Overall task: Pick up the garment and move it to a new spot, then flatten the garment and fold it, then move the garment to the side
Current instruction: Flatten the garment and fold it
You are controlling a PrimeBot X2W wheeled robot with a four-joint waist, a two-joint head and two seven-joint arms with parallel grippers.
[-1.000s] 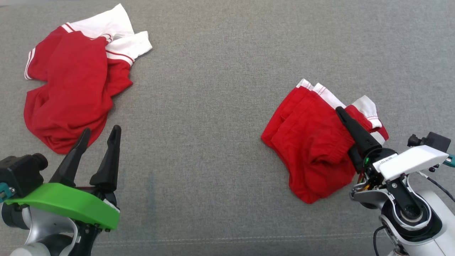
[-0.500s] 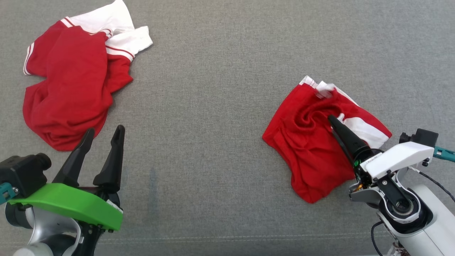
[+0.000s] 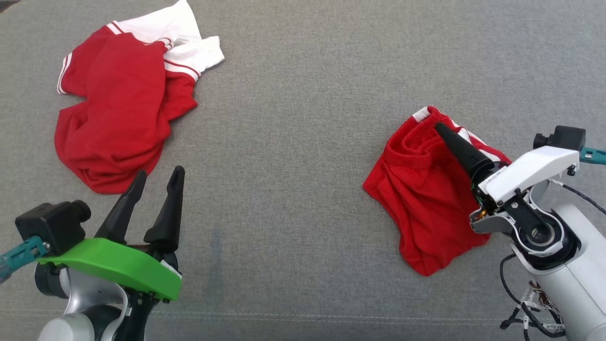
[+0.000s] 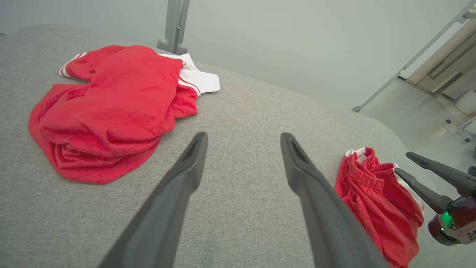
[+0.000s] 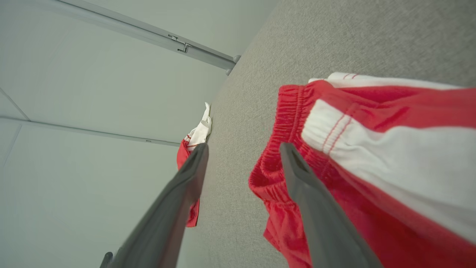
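While left gripper [image 3: 160,171] at seven o'clock and right gripper [image 4: 403,163] spread their fingers wide, empty, red shorts [image 3: 426,199] lie at three o'clock; a finger snagging the waistband [image 5: 288,111] could unfold them.

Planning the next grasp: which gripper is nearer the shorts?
Right. The right gripper is over the red shorts, at the waistband; the left gripper hovers far to their left, beside the shirt.

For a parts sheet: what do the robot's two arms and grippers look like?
Both have two long, tapering black fingers. The left gripper has a green cover, the right gripper a white cover. Each wrist carries a black camera with a teal fitting. Black cables trail off the right forearm.
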